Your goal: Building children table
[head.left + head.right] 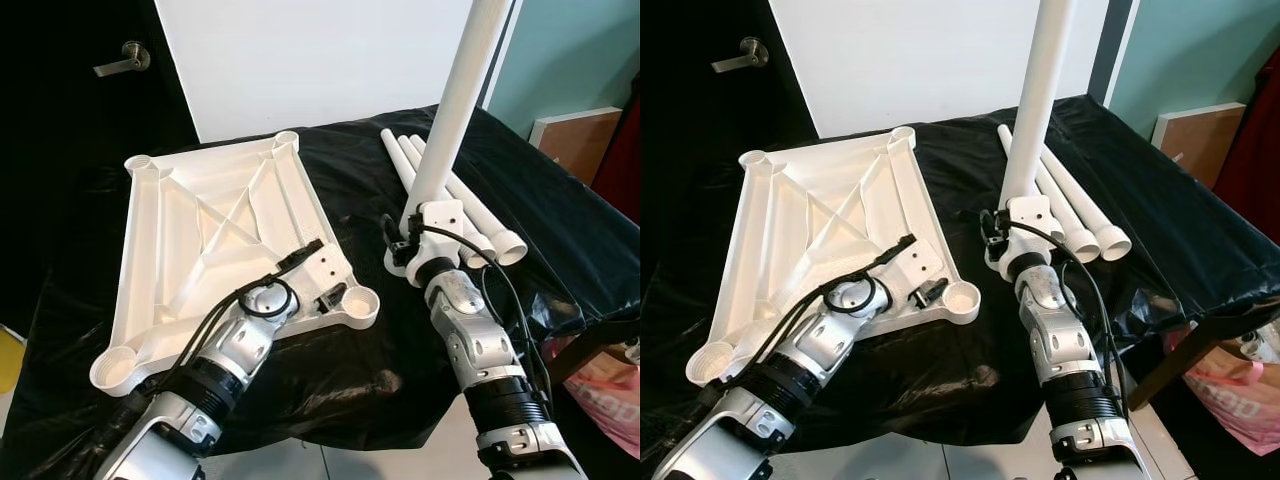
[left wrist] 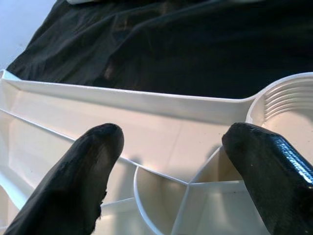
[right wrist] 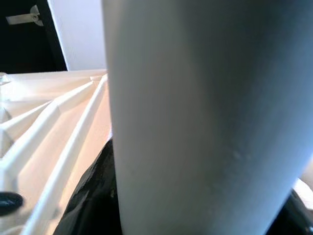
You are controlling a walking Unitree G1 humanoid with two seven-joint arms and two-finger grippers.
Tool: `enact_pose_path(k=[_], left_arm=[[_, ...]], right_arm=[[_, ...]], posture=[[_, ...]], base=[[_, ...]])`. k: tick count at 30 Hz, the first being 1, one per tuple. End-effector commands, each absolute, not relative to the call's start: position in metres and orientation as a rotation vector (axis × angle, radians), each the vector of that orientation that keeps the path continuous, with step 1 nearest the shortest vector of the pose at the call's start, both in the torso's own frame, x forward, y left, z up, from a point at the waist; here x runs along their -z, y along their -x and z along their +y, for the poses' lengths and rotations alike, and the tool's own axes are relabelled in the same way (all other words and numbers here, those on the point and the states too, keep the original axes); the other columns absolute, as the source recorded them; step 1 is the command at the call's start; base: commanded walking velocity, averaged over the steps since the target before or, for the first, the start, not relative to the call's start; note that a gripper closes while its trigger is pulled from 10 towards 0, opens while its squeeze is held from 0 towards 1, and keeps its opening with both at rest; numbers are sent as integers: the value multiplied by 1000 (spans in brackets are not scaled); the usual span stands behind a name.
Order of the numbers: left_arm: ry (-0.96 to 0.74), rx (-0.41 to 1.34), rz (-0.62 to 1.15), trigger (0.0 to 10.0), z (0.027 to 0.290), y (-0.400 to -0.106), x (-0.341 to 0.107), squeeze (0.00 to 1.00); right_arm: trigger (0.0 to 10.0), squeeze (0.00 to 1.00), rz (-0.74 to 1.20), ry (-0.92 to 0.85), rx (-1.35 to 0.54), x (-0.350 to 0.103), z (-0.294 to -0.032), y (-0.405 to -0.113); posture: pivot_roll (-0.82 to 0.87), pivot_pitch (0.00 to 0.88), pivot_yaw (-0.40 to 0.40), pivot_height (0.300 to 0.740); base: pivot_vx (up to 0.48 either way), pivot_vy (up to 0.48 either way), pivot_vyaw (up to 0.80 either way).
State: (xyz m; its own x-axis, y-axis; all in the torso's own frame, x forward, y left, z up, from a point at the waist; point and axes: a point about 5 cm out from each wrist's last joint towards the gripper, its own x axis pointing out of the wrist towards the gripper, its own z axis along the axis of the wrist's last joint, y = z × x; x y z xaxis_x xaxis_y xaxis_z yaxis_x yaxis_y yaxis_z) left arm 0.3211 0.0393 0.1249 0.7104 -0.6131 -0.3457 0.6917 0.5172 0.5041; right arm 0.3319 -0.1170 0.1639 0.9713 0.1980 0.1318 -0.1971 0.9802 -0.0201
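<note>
The tabletop [image 1: 215, 215] lies underside up on the black cloth [image 1: 360, 350]. The left gripper [image 1: 322, 297] rests on its near corner by a socket [image 1: 358, 300], fingers [image 2: 80, 171] spread. The right gripper [image 1: 408, 243] clamps an upright leg [image 1: 455, 110]; three legs [image 1: 470, 215] lie beside it.

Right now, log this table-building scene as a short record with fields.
surface: black cloth over a table
tabletop: white tabletop lying underside up, round leg sockets at its corners
held leg: white leg upright in the right end effector, beside the tabletop
spare legs: three legs lying on the cloth
left end effector: open over the tabletop's near corner socket
</note>
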Motion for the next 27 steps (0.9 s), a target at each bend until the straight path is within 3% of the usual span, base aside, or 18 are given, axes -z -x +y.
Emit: enact_pose_path(k=[1, 20, 24, 27], left_arm=[[-677, 893, 221, 10000, 25, -307, -100, 0], [-643, 948, 169, 10000, 3, -303, -108, 0], [-621, 928, 162, 10000, 7, -306, -113, 0], [-512, 892, 160, 10000, 28, -314, -125, 0]], right_arm=[[10000, 0, -165, 8, -219, -170, -112, -333], [10000, 0, -163, 10, -240, -166, -109, -331], [10000, 0, -159, 2, -250, -163, -109, -329], [10000, 0, -131, -12, -259, -154, -109, -326]], posture=[[-193, 0, 29, 740], [-196, 0, 37, 740], [-197, 0, 38, 740], [-191, 0, 34, 740]], base=[[0, 0, 0], [0, 0, 0], [0, 0, 0], [0, 0, 0]])
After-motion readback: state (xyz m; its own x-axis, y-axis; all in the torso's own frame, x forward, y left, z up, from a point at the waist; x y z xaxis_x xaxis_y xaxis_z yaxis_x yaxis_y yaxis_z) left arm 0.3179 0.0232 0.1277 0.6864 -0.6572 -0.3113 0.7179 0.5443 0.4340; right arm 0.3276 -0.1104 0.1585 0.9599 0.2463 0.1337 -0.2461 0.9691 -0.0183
